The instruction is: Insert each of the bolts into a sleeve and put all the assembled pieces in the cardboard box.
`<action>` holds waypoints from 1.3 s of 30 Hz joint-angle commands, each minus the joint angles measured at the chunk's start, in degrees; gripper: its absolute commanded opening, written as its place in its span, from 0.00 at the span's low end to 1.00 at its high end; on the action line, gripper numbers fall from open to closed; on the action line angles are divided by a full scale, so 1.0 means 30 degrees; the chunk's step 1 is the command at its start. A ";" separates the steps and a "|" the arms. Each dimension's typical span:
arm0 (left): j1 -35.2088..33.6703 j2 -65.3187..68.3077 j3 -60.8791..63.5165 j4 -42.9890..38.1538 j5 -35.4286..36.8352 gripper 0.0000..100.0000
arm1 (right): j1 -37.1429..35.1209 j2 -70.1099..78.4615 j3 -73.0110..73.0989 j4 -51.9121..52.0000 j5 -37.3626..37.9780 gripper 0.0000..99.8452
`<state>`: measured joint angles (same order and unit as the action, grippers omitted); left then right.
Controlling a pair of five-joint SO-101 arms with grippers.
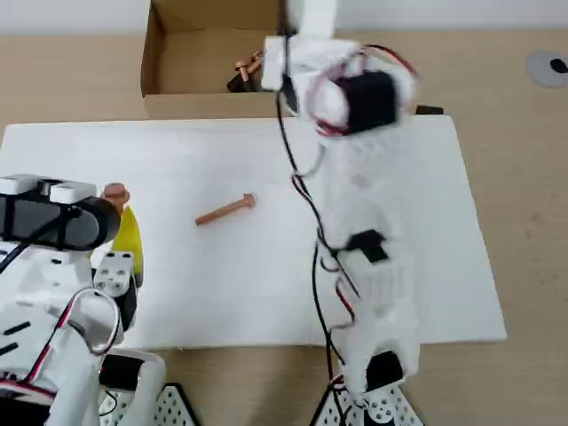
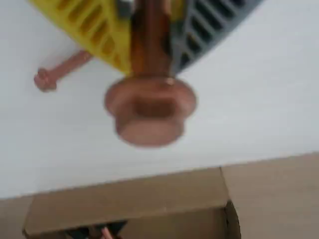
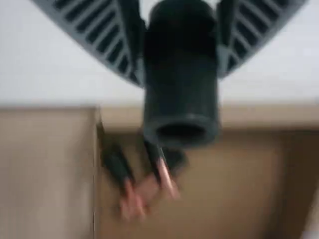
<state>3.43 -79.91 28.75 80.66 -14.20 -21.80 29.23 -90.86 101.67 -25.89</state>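
Note:
My left gripper is shut on a copper bolt, held by its shank between a yellow and a grey finger with the head pointing outward. In the high view this bolt hangs over the left end of the white sheet. A second copper bolt lies loose on the sheet's middle. My right gripper is shut on a black sleeve, open end outward, above the near wall of the cardboard box. Several assembled pieces lie inside the box.
The box stands past the sheet's far edge on a wooden table. A grey disc sits at the far right. The right arm stretches along the right side of the sheet, with cables hanging beside it.

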 commanded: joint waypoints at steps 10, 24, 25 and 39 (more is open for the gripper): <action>0.0322 0.0073 0.3165 -0.6564 0.0176 0.01 | 0.0894 -1.6718 1.3436 0.0264 0.1670 0.01; 0.8791 0.0132 0.4601 -1.0813 0.0117 0.01 | 0.6315 -3.2278 3.5707 -0.2022 0.4366 0.01; 0.9143 0.0132 0.4806 -1.1311 0.0117 0.01 | 0.6344 -3.3040 3.7114 -0.2520 0.4366 0.01; 1.0432 0.0073 0.5626 -1.4623 0.0176 0.01 | 0.5875 -4.1626 5.2821 -1.4623 0.4366 0.01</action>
<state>34.02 -79.30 46.24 39.08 -14.20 -3.87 -90.95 60.09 67.12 -13.32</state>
